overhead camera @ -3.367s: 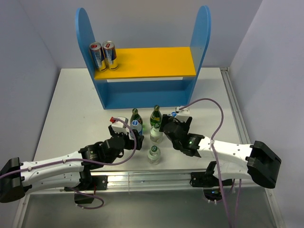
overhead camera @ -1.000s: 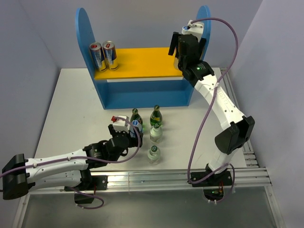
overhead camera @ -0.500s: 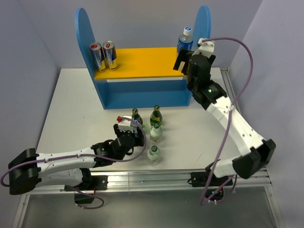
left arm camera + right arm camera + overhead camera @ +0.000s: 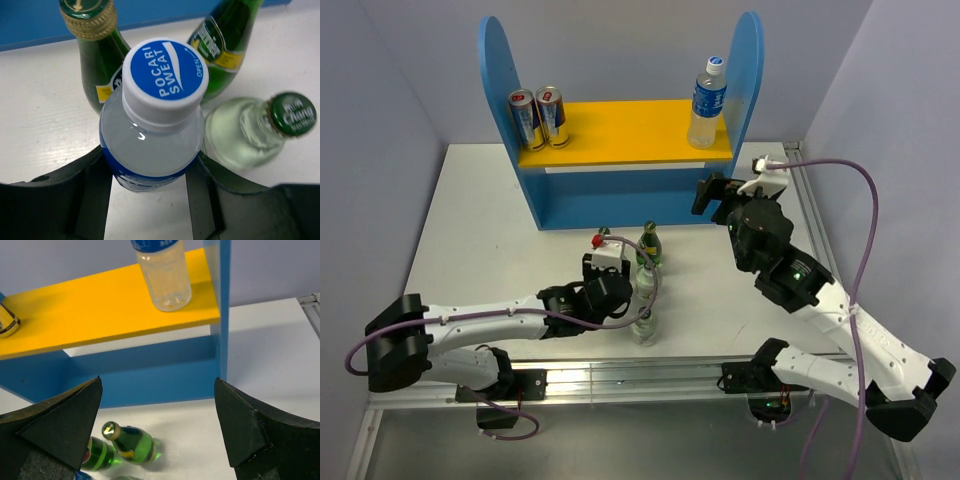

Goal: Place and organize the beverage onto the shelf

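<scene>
Shelf bottle (image 4: 164,277) cap cut off by top edge; can (image 4: 6,320) mostly cropped (left edge).

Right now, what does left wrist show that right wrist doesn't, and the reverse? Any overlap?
Left wrist only: the left gripper shut on the Pocari Sweat bottle, its cap print readable, and a short clear bottle close beside it.
Right wrist only: the yellow upper board, a plastic bottle standing at its right end, a can at the far left, and the right gripper open.
Both: the green glass bottles, the blue shelf back and the white table.
</scene>
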